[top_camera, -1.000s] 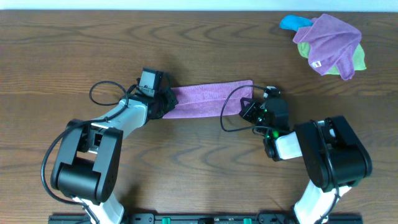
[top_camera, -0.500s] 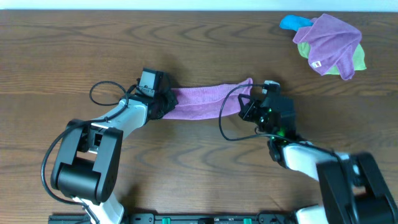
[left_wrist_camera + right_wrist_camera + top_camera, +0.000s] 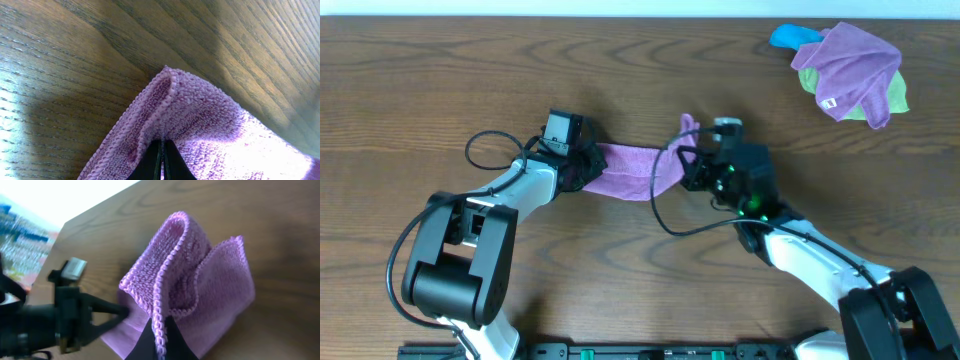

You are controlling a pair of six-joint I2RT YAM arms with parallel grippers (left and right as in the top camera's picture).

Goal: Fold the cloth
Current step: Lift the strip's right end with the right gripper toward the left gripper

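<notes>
- Overhead view: the cloth [image 3: 625, 172] lies as a narrow, already doubled strip at frame centre on the wooden surface [image 3: 440, 80]. The left pincer [image 3: 586, 166] sits at its left end. The right pincer [image 3: 686, 168] has the right end raised, the tip curling toward frame left. A bunched purple cloth [image 3: 850, 62] over a lime-green cloth [image 3: 897, 96] lies in the upper right corner, well apart.
- Left wrist view: the left pincer [image 3: 162, 160], at bottom centre, is clamped on the cloth [image 3: 200, 115], fingers drawn together with fabric nipped between them. The hemmed corner rests on the surface [image 3: 60, 60].
- Right wrist view: the right pincer [image 3: 160, 341] is clamped on the hemmed edge of the cloth [image 3: 200, 280], which stands in an upright loop clear of the surface [image 3: 280, 220]. The left arm [image 3: 65, 315] shows at lower left.
- Assessment: the step in hand appears to be the crosswise fold, right end over to left.
- Next move: it calls for carrying the raised end across to the end held at left and lowering it until the hems meet squarely, before either pincer lets go. A skewed lay is the likely fault.
</notes>
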